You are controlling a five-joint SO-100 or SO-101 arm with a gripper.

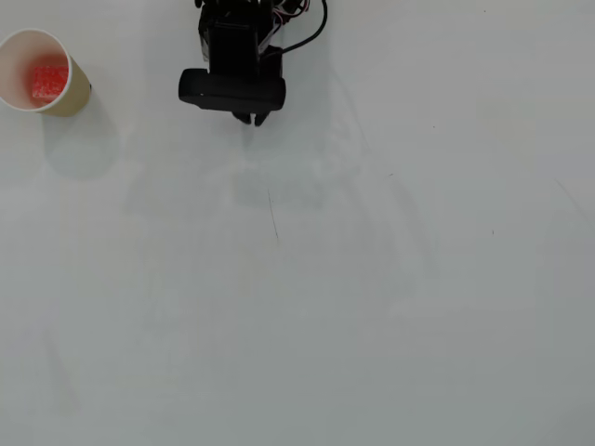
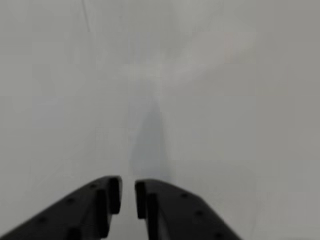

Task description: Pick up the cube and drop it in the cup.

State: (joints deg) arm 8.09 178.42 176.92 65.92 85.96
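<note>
In the overhead view the cube (image 1: 48, 81) lies inside the cup (image 1: 19, 58), which stands upright on the white table (image 1: 372, 307) at the upper left. The arm (image 1: 237, 56) sits well to the right of the cup, at the top edge, and its gripper (image 1: 253, 118) points down the picture, well apart from the cup and the cube. In the wrist view the gripper (image 2: 128, 194) holds nothing: the two black fingers (image 2: 100, 205) stand nearly together, a narrow slit of bare table between their tips. Neither cup nor cube shows in that view.
</note>
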